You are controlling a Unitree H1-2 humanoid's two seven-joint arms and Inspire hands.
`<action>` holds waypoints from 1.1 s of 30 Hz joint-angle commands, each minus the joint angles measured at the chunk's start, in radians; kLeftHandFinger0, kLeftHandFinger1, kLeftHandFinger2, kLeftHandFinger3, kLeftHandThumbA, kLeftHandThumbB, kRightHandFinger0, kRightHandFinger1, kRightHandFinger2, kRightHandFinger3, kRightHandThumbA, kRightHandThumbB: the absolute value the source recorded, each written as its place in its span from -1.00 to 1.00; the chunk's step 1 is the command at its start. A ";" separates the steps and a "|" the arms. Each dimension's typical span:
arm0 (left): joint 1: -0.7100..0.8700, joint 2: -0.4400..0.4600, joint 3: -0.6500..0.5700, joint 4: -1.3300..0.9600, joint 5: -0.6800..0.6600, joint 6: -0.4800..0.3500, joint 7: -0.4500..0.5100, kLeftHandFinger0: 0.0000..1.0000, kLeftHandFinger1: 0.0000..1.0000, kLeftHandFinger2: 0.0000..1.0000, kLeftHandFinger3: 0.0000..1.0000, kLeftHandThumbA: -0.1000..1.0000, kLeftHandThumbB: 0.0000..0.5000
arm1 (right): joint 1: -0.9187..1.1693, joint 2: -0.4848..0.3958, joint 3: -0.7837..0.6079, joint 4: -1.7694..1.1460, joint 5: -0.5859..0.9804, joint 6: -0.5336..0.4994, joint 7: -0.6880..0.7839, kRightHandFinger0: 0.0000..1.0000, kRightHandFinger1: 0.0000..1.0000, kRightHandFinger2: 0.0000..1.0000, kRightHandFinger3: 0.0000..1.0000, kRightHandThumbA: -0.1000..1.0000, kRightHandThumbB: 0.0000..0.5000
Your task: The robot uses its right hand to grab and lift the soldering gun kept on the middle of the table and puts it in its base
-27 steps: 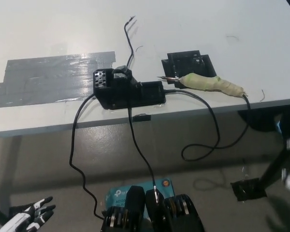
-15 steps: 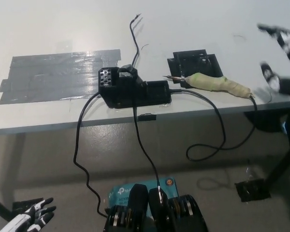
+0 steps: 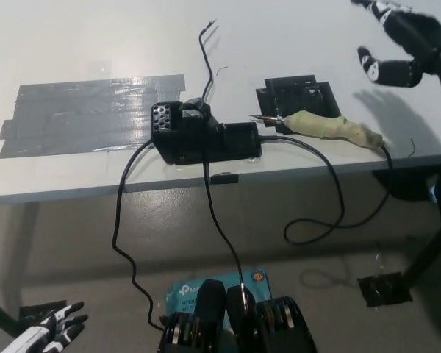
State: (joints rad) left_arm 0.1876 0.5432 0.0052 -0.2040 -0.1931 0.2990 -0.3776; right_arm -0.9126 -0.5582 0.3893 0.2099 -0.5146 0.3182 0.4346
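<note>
While the right hand (image 3: 408, 40) hangs over the table's (image 3: 95, 44) far right corner with fingers spread and nothing in them, the iron (image 3: 327, 126) lies flat near the front edge, right of centre, tip pointing left. Tip sits just beside the base (image 3: 202, 134), which is at the front edge mid-table. Iron's cord (image 3: 331, 198) drops off the front edge and loops below. Grey tape (image 3: 88, 114) covers the left part. Left hand (image 3: 48, 334) rests low at bottom left, fingers apart, empty.
</note>
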 commanded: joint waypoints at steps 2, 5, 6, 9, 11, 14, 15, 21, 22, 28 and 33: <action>0.000 0.023 -0.009 -0.032 0.011 0.004 -0.026 1.00 1.00 1.00 1.00 0.55 -0.03 | -0.047 -0.009 0.011 0.084 -0.024 0.005 0.041 1.00 1.00 1.00 1.00 -0.49 0.27; -0.005 0.023 -0.011 -0.027 0.008 -0.001 -0.037 1.00 1.00 1.00 1.00 0.57 0.04 | -0.052 0.012 0.020 0.158 -0.027 0.002 0.033 1.00 1.00 1.00 1.00 -0.39 0.42; -0.007 0.025 -0.013 -0.025 0.007 -0.003 -0.041 1.00 1.00 1.00 1.00 0.57 0.09 | -0.046 0.019 0.018 0.167 -0.007 -0.005 0.048 1.00 1.00 1.00 1.00 -0.25 0.64; -0.009 0.027 -0.014 -0.026 0.003 -0.001 -0.049 1.00 1.00 1.00 1.00 0.56 0.03 | -0.025 0.034 0.024 0.153 0.002 -0.003 0.073 1.00 1.00 1.00 1.00 -0.01 0.80; -0.010 0.027 -0.014 -0.017 0.002 -0.010 -0.055 1.00 1.00 1.00 1.00 0.54 -0.02 | -0.006 0.044 0.043 0.147 -0.014 0.001 0.082 1.00 1.00 1.00 1.00 -0.01 0.84; -0.008 0.024 -0.015 -0.019 0.003 -0.010 -0.057 1.00 1.00 1.00 1.00 0.54 0.10 | 0.006 0.061 0.055 0.165 -0.014 0.004 0.092 1.00 1.00 1.00 1.00 -0.04 0.90; -0.008 0.023 -0.014 -0.020 0.005 -0.014 -0.059 1.00 1.00 1.00 1.00 0.54 0.07 | 0.009 0.066 0.052 0.164 -0.008 0.011 0.094 1.00 1.00 1.00 1.00 -0.02 0.94; -0.001 0.027 -0.015 -0.030 0.010 0.003 -0.063 1.00 1.00 1.00 1.00 0.54 -0.11 | 0.009 0.067 0.073 0.232 -0.030 -0.013 0.087 1.00 1.00 1.00 1.00 0.18 1.00; -0.001 0.027 -0.015 -0.031 0.009 0.005 -0.064 1.00 1.00 1.00 1.00 0.54 -0.11 | 0.006 0.065 0.080 0.245 -0.036 -0.021 0.084 1.00 1.00 1.00 1.00 0.14 0.95; -0.003 0.026 -0.019 -0.036 0.008 0.007 -0.072 1.00 1.00 1.00 1.00 0.54 -0.03 | -0.005 0.052 0.115 0.295 -0.072 -0.015 0.075 1.00 1.00 1.00 1.00 0.04 0.82; -0.012 0.025 -0.029 -0.043 0.016 0.022 -0.074 1.00 1.00 1.00 1.00 0.56 0.08 | -0.012 0.067 0.107 0.289 -0.070 -0.003 0.073 1.00 1.00 1.00 1.00 0.02 0.71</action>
State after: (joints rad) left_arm 0.1799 0.5434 -0.0173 -0.2132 -0.1819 0.3052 -0.4355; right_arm -0.8813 -0.4792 0.5117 0.5083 -0.5624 0.3183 0.5153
